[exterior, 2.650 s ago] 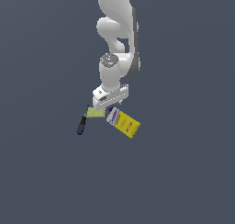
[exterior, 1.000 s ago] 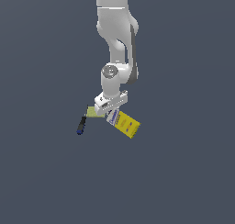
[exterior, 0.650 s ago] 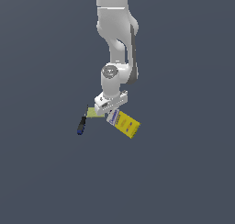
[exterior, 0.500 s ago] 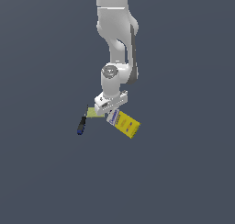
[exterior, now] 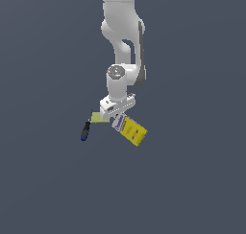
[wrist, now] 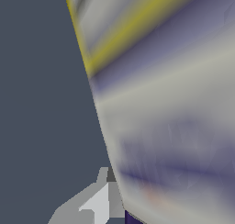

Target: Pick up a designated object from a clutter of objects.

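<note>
Hovering low over the clutter, the tool (exterior: 116, 114) sits right against the yellow box (exterior: 132, 131) — jaws hidden, so open or closed, can't tell. The purple lump (wrist: 133, 218) barely peeks out in the wrist view — the lift has just begun.

My arm (exterior: 122, 41) is a smooth, glossy white tube built of rounded segments, with a dark grey band running down the side of the upper link on the exterior view's right. At my wrist sits a round darker grey joint cap (exterior: 115, 72) with small pale marks near its centre. Below it my white boxy hand block (exterior: 117, 106) is wider than it is tall. In the wrist view one light grey angular finger (wrist: 92, 204) shows, with flat facets, a paler face and a small dark notch at its top.
</note>
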`<state>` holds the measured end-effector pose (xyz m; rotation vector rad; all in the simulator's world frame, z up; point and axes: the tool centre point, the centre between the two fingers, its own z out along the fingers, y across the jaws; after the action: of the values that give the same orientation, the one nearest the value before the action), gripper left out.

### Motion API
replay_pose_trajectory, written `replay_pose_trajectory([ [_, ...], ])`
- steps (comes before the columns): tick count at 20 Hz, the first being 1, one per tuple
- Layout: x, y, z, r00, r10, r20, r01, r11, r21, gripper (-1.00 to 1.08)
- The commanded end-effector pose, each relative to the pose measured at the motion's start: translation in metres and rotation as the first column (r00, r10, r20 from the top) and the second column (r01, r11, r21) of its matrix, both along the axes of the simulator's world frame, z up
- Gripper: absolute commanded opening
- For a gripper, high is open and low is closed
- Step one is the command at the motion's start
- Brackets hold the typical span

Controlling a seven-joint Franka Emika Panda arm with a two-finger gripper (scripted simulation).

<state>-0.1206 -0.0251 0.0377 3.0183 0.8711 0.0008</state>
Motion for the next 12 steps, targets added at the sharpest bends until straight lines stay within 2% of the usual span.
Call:
replay_pose_trajectory([
  [1,0.004,0.004,0.010,1.000,0.000,0.001,0.000,1.000,0.000,-1.00],
  [12,0.032,0.034,0.082,1.000,0.000,0.001,0.000,1.000,-0.002,-1.00],
])
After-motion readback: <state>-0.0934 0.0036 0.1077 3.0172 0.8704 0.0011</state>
